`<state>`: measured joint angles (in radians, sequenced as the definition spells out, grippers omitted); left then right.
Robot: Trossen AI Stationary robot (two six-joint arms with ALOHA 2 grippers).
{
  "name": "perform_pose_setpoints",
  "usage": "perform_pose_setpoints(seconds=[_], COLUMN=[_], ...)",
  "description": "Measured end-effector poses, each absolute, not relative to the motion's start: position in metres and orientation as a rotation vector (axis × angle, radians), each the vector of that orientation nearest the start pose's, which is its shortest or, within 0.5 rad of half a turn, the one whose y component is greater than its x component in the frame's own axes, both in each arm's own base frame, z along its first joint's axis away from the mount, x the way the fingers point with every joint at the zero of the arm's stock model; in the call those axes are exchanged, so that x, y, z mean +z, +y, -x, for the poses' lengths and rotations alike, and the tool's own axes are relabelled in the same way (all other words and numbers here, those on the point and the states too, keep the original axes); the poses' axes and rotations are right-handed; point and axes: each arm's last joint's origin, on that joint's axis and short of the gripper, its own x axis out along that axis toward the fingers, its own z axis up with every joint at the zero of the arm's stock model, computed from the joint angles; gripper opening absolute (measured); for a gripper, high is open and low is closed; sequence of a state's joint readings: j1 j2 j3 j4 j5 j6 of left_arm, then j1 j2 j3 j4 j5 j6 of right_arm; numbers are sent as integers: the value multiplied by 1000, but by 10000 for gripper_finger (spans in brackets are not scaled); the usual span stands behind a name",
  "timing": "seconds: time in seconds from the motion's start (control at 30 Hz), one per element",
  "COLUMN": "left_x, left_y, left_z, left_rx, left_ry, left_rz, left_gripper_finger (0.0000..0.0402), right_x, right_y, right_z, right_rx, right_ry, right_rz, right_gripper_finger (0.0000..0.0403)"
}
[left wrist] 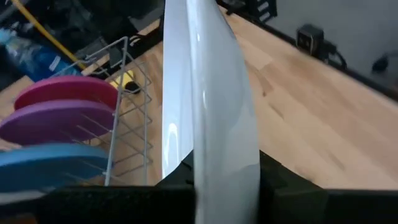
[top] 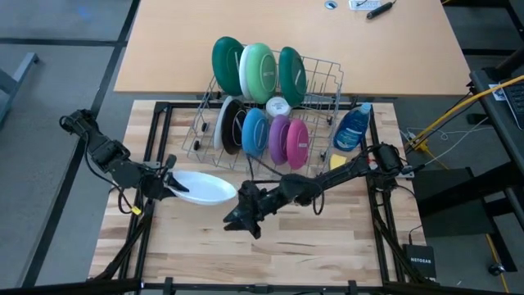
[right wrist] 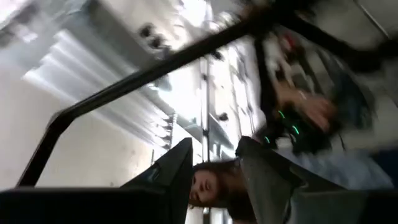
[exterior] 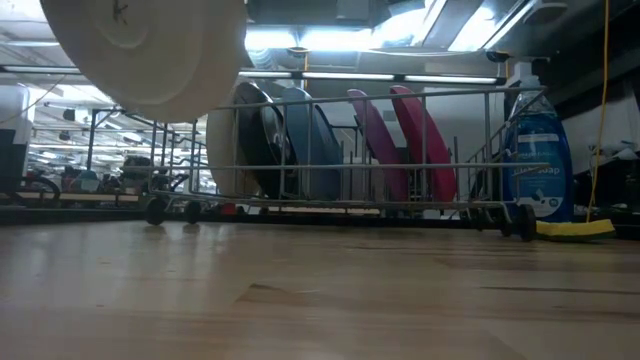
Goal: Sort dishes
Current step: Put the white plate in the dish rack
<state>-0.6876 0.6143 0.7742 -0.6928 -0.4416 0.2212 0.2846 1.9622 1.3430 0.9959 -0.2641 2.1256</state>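
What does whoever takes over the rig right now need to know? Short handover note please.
Left gripper: shut on the white plate, held off the table in front of the rack.
Right gripper: open, empty, high over the table's front middle.
Done: three large green dishes in the back row; black-and-white, blue, purple and pink small ones in the front row.
Left: slot the white plate into the rack.
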Motion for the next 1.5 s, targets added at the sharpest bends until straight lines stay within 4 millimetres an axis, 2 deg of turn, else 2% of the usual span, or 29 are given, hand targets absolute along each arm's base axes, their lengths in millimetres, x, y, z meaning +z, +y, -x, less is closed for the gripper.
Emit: perform_pose_setpoints(seconds=[0.07, 0.17, 0.3, 0.53, 0.7, 0.93, 1.1, 1.33, 1.5], left_x=[308, 313, 327, 355, 365, 359, 356, 359, 370], left_y=[-65, -64, -65, -74, -79, -72, -48, -2, 28], left_z=[-99, -98, -99, -117, -146, -206, -260, -351, -410], left_rx=[-273, -258, -244, -193, -84, 77, 219, 378, 442], left_ry=[424, 427, 352, 95, -30, -141, -268, -350, -406], left_rz=[-439, -343, -224, -72, 62, 264, 426, 545, 529], left_gripper_finger=[41, 41, 41, 41, 41, 41, 41, 41, 43], right_x=[298, 323, 359, 412, 442, 480, 498, 502, 498], right_y=[128, 118, 107, 89, 69, 26, -3, -26, -35], right_z=[-422, -412, -392, -354, -322, -258, -208, -152, -119], right_rx=[730, 736, 732, 625, 503, 319, 172, -49, -260], right_ry=[187, -59, -249, -364, -355, -370, -417, -379, -347], right_rz=[-1970, -1836, -1600, -1270, -1078, -833, -672, -446, -374], right_gripper_finger=[136, 136, 136, 136, 136, 136, 136, 136, 136])
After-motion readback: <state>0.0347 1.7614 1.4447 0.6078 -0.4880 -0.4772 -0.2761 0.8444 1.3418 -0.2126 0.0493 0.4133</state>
